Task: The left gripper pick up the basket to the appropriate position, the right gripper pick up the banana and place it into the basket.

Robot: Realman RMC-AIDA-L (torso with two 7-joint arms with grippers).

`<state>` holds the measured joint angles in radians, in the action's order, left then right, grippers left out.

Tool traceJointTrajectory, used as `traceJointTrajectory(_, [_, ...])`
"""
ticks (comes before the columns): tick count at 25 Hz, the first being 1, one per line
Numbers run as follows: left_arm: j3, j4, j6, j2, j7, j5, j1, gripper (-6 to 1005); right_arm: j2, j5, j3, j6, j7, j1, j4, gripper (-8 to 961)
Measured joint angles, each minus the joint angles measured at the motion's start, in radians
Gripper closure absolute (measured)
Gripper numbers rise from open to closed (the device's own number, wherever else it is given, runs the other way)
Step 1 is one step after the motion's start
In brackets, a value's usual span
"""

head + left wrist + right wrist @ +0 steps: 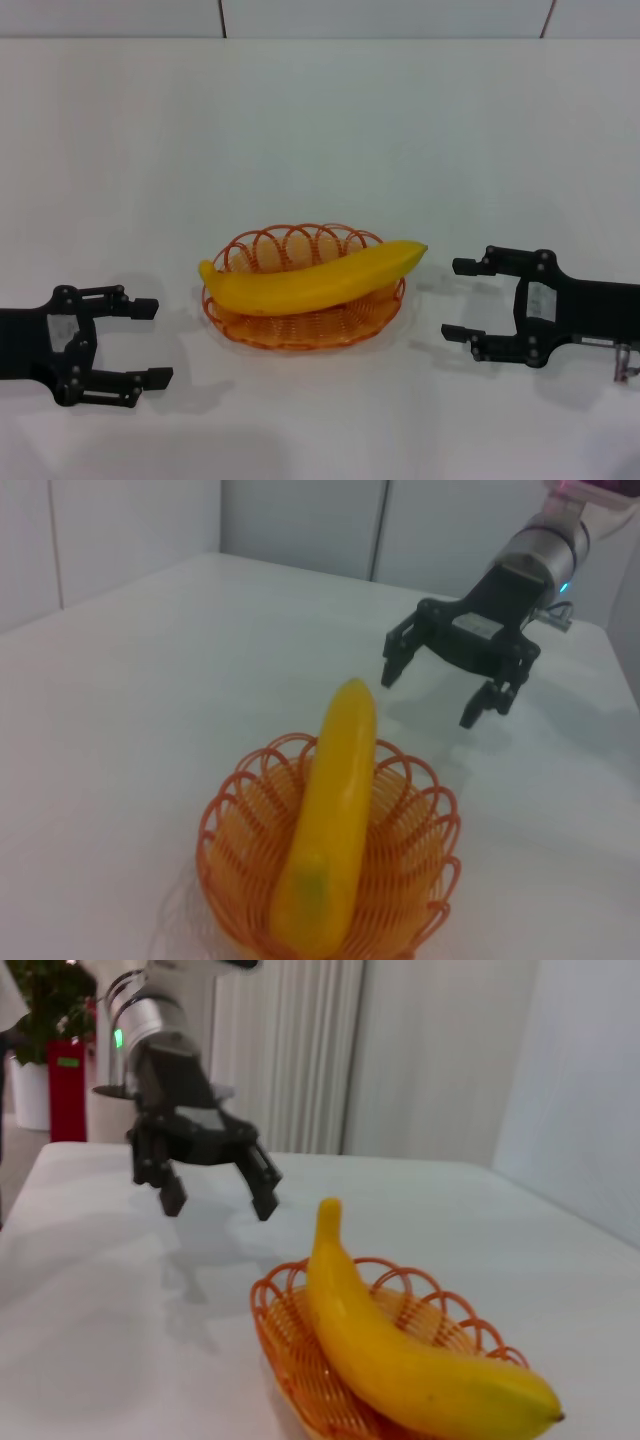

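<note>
Banana rests across the basket; both tools stand clear and released.

We see the banana (312, 280) lying across the orange basket (300, 330) on the white surface (320, 130), its ends overhanging the rim. Our left tool (150, 340) and right tool (462, 298) sit apart on either side, fingers spread, holding nothing. We judge the placing done, so we back both arms straight away without brushing the overhanging tips.

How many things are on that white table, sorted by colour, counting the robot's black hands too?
Yellow: 1, the banana.
Orange: 1, the basket under it.
Black: 2, the left hand and the right hand, both open and empty beside the basket.
Total: 4.
</note>
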<state>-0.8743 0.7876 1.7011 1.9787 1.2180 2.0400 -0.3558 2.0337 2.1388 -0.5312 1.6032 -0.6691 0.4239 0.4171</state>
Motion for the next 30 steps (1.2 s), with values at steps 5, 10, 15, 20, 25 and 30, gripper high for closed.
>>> traceJointTrajectory(5, [0.0,-0.014,-0.002,0.0,-0.043,-0.004,0.001,151,0.0,0.01,0.008,-0.001,-0.001,0.0,-0.004,213])
traceJointTrajectory(10, [0.002,-0.027,-0.012,0.0,-0.07,-0.003,0.002,151,0.0,0.007,0.01,-0.001,0.0,0.002,-0.006,213])
traceJointTrajectory(15, [0.064,-0.031,-0.012,0.013,-0.122,-0.012,0.002,151,0.0,0.005,0.011,-0.001,0.001,0.003,-0.006,213])
traceJointTrajectory(20, [0.194,-0.104,-0.021,0.041,-0.291,-0.012,-0.002,151,0.001,0.005,0.011,-0.003,0.002,0.003,-0.009,213])
traceJointTrajectory(25, [0.239,-0.198,-0.054,0.044,-0.378,0.002,-0.021,151,0.003,0.003,0.012,-0.019,0.005,0.003,-0.014,213])
traceJointTrajectory(30, [0.241,-0.204,-0.064,0.044,-0.351,0.023,-0.032,151,0.004,0.007,0.011,-0.042,0.006,0.012,-0.037,213])
